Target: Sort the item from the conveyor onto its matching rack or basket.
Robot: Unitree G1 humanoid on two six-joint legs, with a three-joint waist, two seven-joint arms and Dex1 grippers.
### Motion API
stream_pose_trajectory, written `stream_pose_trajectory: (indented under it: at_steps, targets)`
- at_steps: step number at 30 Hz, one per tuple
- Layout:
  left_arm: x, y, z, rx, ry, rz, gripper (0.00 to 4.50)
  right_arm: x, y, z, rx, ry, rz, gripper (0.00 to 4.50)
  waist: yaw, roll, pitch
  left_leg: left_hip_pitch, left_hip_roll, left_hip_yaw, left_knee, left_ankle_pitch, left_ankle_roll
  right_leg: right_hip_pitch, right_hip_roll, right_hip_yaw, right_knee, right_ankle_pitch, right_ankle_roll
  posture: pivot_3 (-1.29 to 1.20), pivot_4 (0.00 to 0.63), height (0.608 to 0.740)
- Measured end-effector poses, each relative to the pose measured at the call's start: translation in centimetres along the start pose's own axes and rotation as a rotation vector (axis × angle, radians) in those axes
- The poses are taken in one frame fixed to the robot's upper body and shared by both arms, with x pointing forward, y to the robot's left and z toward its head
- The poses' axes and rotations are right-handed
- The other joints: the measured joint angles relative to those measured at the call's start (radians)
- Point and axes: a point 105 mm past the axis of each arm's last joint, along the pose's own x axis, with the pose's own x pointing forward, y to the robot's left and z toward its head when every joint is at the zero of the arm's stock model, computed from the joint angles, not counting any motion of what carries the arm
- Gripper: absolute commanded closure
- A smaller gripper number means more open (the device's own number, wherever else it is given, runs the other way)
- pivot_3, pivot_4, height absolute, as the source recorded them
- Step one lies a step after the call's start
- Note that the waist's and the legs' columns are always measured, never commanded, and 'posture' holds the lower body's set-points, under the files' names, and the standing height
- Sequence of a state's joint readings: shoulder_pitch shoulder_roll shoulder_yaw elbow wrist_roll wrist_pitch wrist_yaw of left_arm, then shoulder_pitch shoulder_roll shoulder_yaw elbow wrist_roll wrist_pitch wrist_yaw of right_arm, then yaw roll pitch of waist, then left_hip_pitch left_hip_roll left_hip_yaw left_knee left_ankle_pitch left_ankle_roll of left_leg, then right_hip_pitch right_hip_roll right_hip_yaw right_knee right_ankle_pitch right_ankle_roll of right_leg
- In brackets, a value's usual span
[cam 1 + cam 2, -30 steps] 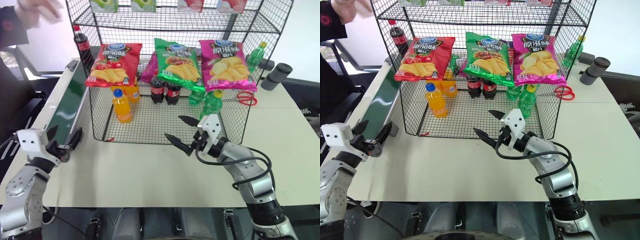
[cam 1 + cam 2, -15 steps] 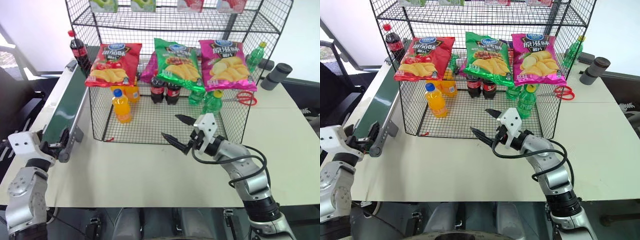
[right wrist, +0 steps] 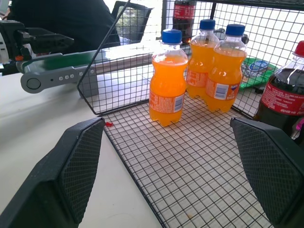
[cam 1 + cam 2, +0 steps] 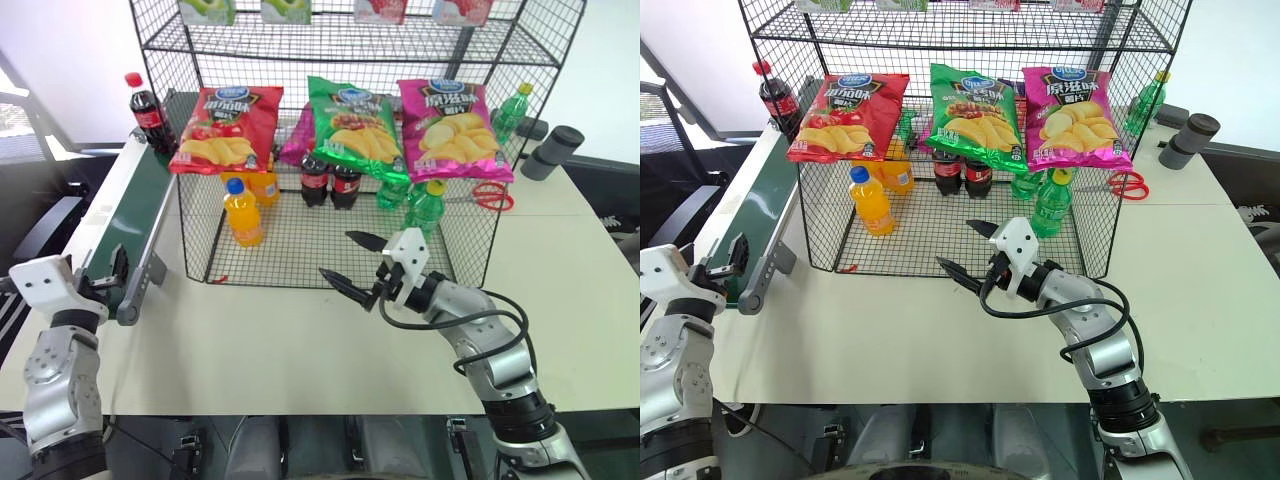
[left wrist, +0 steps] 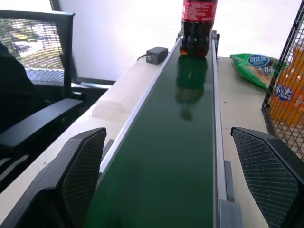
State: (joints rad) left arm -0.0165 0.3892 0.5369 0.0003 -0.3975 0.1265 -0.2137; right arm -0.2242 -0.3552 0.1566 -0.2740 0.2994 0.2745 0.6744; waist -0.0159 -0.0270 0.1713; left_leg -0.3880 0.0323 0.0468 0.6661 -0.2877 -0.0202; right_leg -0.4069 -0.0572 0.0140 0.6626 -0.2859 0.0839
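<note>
The item, a small cola bottle (image 4: pixel 143 100) with a red cap, stands upright at the far end of the conveyor (image 4: pixel 135 215), a dark green belt along the rack's left side. At the belt's near end my left gripper (image 4: pixel 108 270) is open, level and aimed up the belt at the bottle (image 5: pixel 197 28), well short of it. The black wire rack (image 4: pixel 290 250) has red, green and pink crisp bags hung across it. In front of the rack floor's edge my right gripper (image 4: pixel 345 260) is open and holds nothing.
Inside the rack stand orange-drink bottles (image 4: pixel 243 212), two colas (image 4: pixel 330 182) and green bottles (image 4: pixel 425 205). Red scissors (image 4: pixel 485 195) and grey cylinders (image 4: pixel 555 150) lie right of it. An office chair (image 4: pixel 40 225) is left of the conveyor.
The cola bottle has ridden a little way along the belt toward me. A person's hand at the far left has withdrawn. My left gripper shifted left, lining up with the belt's end.
</note>
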Motion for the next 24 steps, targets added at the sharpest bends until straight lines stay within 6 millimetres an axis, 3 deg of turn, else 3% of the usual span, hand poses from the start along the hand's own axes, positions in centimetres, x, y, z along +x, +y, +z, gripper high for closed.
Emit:
stream_pose_trajectory:
  at_steps: [24]
  targets:
    - [0.11, -0.19, -0.5, 0.027, -0.005, 0.001, 0.0, -0.09, -0.26, -0.16, 0.024, 0.007, -0.03, 0.09, 0.0, 0.0, 0.0, -0.001, 0.0, 0.0, 0.0, 0.0, 0.0, -0.001, -0.001, 0.0, -0.001, 0.0, 0.0, 0.0, 0.15, 0.74]
